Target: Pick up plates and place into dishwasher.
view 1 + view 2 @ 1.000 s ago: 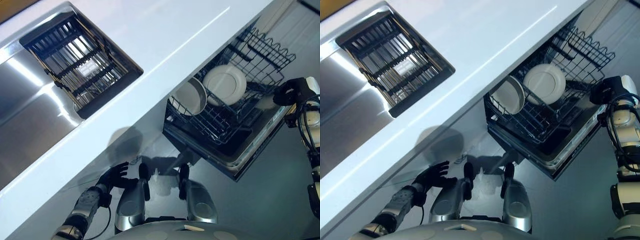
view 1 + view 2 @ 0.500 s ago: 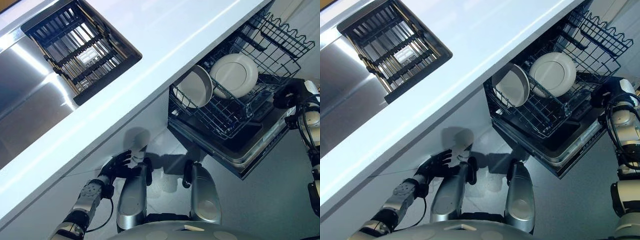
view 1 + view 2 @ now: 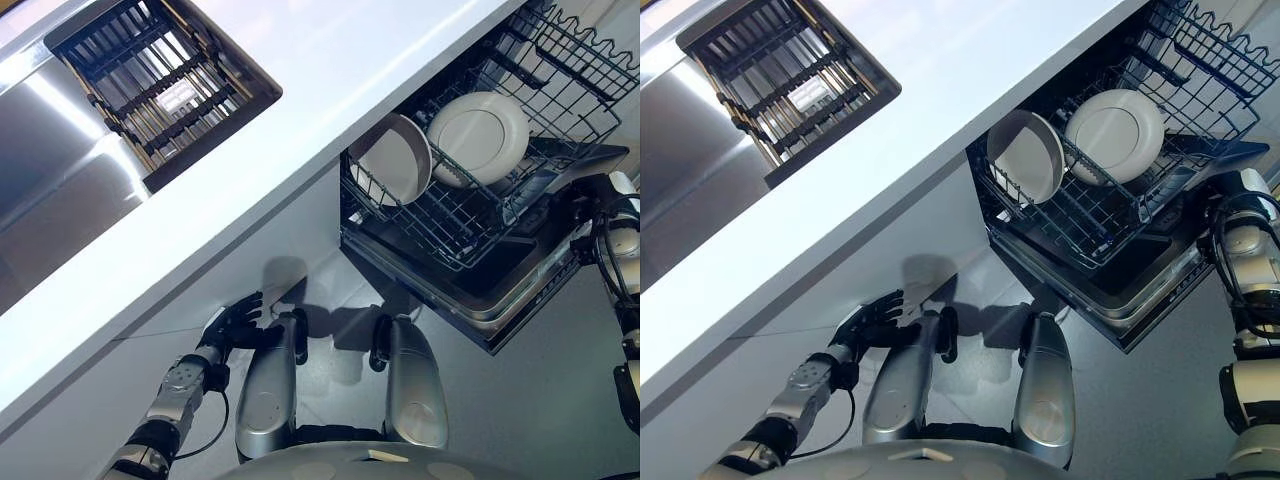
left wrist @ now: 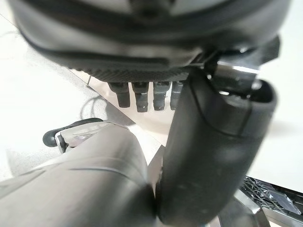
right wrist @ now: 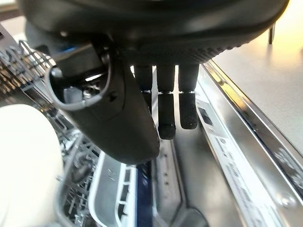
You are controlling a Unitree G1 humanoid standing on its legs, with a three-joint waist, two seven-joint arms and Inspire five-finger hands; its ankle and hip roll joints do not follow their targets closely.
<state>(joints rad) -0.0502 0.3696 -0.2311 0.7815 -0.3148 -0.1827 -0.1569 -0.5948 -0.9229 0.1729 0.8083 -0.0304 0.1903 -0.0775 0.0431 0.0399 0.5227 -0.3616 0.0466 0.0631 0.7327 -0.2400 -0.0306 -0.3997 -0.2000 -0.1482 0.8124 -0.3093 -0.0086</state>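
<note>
Two white plates stand on edge in the dishwasher's dark wire rack [image 3: 452, 232]: a flat plate [image 3: 478, 138] and a deeper one [image 3: 392, 160] to its left. My right hand [image 3: 592, 192] hangs beside the rack's right end, over the open dishwasher door [image 3: 528, 302]. In the right wrist view its fingers [image 5: 168, 111] point straight down at the door's steel inner edge, closed and holding nothing, with a plate's rim [image 5: 23, 156] beside them. My left hand [image 3: 232, 322] is low by the cabinet front under the counter, its fingers [image 4: 142, 97] spread and empty.
A white counter [image 3: 300, 110] runs diagonally above the dishwasher. A steel sink [image 3: 50, 190] is set in it at the left, holding a dark slatted rack [image 3: 160, 90]. Grey floor lies to the right of the open door.
The whole picture has shifted, so the camera has moved. My right hand now sits a little lower against the rack's end. The left hand has kept its place and pose.
</note>
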